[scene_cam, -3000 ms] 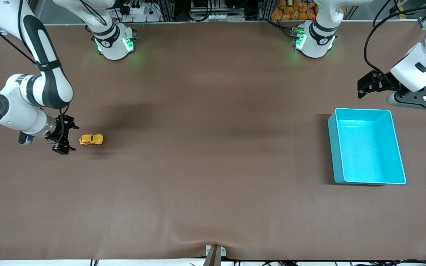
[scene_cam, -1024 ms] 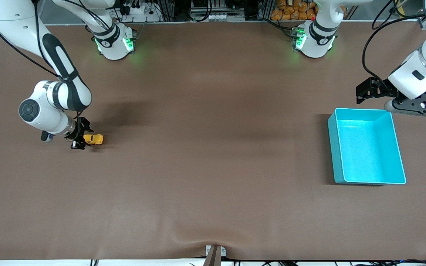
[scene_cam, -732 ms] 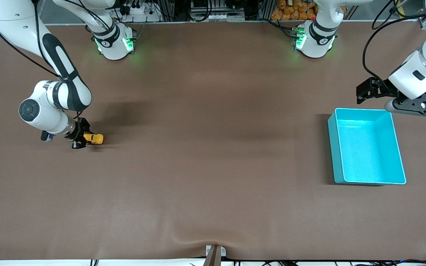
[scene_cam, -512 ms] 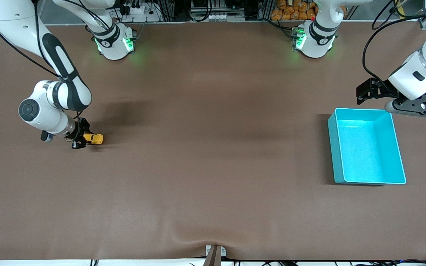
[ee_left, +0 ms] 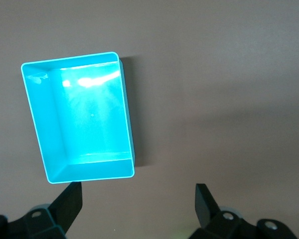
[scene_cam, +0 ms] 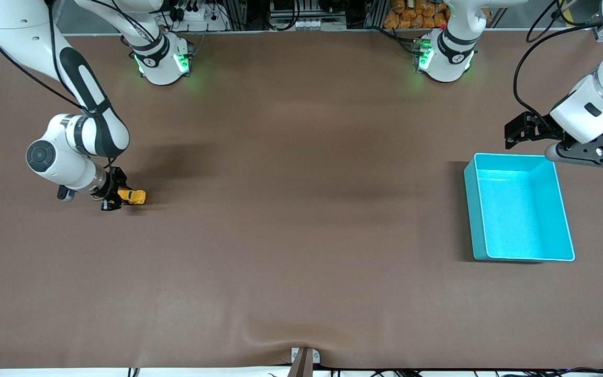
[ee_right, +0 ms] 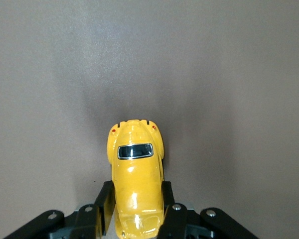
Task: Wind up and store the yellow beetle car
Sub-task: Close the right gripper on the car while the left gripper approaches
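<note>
The yellow beetle car [scene_cam: 135, 196] stands on the brown table near the right arm's end. My right gripper [scene_cam: 117, 196] is low at the table and shut on the car's sides. In the right wrist view the car [ee_right: 135, 169] sits between the two black fingers [ee_right: 103, 204], with its dark window showing, and my right gripper [ee_right: 135, 211] holds one end of it. My left gripper [scene_cam: 514, 132] is open and empty over the table beside the teal bin [scene_cam: 471, 209]. It also shows in the left wrist view [ee_left: 138, 205], with the bin [ee_left: 127, 119] under it.
The teal bin is empty and stands near the left arm's end of the table. The brown table cover has a raised wrinkle [scene_cam: 275, 337] at the edge nearest the front camera.
My right gripper came down to the car, went round it, and its fingers closed on the car's sides. The left gripper shifted slightly near the bin. The car stayed in place.
</note>
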You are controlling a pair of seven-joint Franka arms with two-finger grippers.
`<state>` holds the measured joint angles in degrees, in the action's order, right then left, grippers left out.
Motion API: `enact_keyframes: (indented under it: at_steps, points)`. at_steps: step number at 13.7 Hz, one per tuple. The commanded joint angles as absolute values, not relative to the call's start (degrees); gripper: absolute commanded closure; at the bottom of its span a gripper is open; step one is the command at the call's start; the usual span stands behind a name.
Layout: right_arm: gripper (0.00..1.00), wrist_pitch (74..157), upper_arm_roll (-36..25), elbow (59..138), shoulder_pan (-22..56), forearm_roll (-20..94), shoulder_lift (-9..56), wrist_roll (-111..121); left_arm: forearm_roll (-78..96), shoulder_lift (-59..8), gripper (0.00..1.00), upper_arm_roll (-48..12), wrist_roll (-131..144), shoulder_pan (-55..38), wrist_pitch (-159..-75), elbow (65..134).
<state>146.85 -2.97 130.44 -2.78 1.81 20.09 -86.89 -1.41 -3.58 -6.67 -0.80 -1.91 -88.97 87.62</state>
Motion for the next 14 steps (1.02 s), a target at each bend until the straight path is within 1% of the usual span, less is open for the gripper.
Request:
enact_keyframes:
  at_steps: [1, 4, 6, 13, 14]
  points:
    - [0.79, 146.9, -2.9, 130.3, -4.5, 0.1, 21.4, -86.8, -0.9, -3.5, 0.00, -6.9, -1.4, -1.5, -89.9, 87.5]
    - [0.80, 147.0, -2.9, 129.7, -5.8, -0.5, 22.2, -86.0, -0.7, -4.2, 0.00, -6.9, -1.3, -1.8, -92.0, 87.5]
    - [0.82, 147.0, -2.9, 129.3, -6.6, -1.0, 22.6, -85.8, -0.8, -4.3, 0.00, -7.0, -1.1, -2.6, -92.3, 87.5]
    - [0.84, 147.7, -2.9, 127.8, -10.2, -2.7, 24.4, -81.8, 0.6, -5.7, 0.00, -7.1, -1.2, -2.7, -93.6, 87.4]
    - [0.86, 147.7, -2.9, 127.6, -10.8, -3.5, 24.6, -81.8, 0.6, -5.6, 0.00, -7.1, -1.1, -2.8, -93.6, 87.4]
